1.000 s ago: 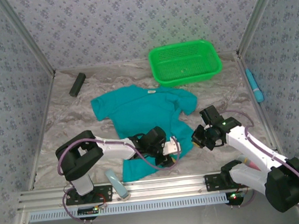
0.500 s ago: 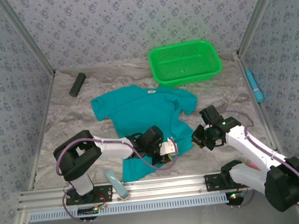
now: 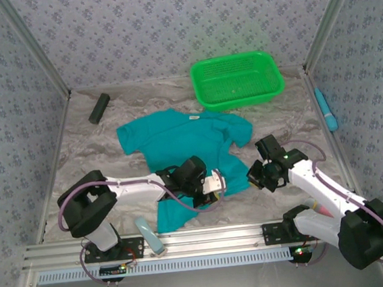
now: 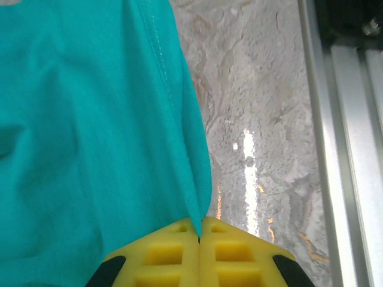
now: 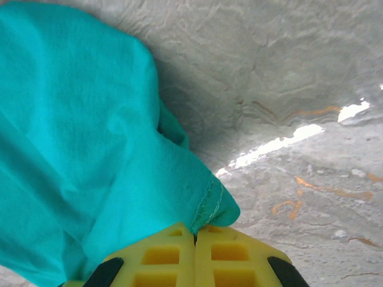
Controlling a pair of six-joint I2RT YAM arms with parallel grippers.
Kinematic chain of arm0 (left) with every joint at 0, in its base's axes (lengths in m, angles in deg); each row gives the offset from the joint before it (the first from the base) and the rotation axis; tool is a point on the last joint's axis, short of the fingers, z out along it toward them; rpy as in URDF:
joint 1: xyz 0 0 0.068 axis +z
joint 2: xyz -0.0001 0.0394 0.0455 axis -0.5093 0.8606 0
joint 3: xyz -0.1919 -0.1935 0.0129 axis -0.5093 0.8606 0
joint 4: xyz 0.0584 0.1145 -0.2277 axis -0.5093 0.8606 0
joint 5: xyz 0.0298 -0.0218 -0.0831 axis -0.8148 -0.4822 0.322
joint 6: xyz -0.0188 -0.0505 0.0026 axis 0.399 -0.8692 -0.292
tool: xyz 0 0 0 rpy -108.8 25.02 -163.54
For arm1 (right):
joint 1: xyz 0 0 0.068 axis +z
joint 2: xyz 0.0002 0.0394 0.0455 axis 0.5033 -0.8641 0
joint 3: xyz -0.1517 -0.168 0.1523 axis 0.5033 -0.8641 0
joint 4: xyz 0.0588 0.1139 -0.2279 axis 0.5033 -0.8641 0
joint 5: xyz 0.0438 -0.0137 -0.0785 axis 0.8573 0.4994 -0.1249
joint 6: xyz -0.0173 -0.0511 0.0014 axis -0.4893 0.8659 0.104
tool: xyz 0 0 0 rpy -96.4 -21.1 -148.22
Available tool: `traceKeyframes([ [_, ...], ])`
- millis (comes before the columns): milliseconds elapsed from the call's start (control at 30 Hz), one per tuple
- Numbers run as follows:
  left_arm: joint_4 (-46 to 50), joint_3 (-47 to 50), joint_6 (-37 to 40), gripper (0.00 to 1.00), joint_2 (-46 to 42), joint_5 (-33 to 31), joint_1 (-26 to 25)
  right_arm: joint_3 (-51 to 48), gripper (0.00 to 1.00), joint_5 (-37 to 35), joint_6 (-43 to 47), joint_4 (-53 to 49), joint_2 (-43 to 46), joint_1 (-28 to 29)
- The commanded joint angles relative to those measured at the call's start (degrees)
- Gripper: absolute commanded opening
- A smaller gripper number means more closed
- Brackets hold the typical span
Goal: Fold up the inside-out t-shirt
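While both arms sit low over the table [image 3: 78,161], the shirt [image 3: 185,144] lies spread in the centre of the top view, with its collar and white tag toward the top of the frame and its hem toward the bottom. The lower part is rumpled and the sleeves lie flat.

Step in hand, as I judge it: grasping the hem at two points for the first fold. The next move would call for both arms to lift together, level and at one pace, and carry the hem up-frame toward the collar. A pinch this thin could slip if one side pulls ahead.

Basket [image 3: 237,79]: upper right of the frame, right next to the shirt. I can make out nothing in it beyond a faint speck on its floor.

Left gripper [image 3: 212,185]: lower centre, pads pressed together on the shirt's stitched edge. The wrist view shows the cloth [image 4: 90,131] running into the seam between the pads [image 4: 198,237].

Right gripper [image 3: 254,177]: lower right of centre, likewise clamped on a hem corner [image 5: 209,206], with the pads meeting [image 5: 195,238].

Dark block [image 3: 98,107]: upper left, untouched.
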Motion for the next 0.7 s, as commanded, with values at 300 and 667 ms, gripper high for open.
traceKeyframes([
  [300, -4.3, -5.4, -25.2, 0.03, 4.4, 11.6, 5.8, 4.3, 0.08, -14.6, 8.5, 3.9, -4.5, 7.3],
  [667, -15.8, -2.0, -40.6, 0.07, 7.6, 17.0, 10.6, 2.5, 0.54, -10.9, 6.7, 3.2, 2.7, 14.3],
])
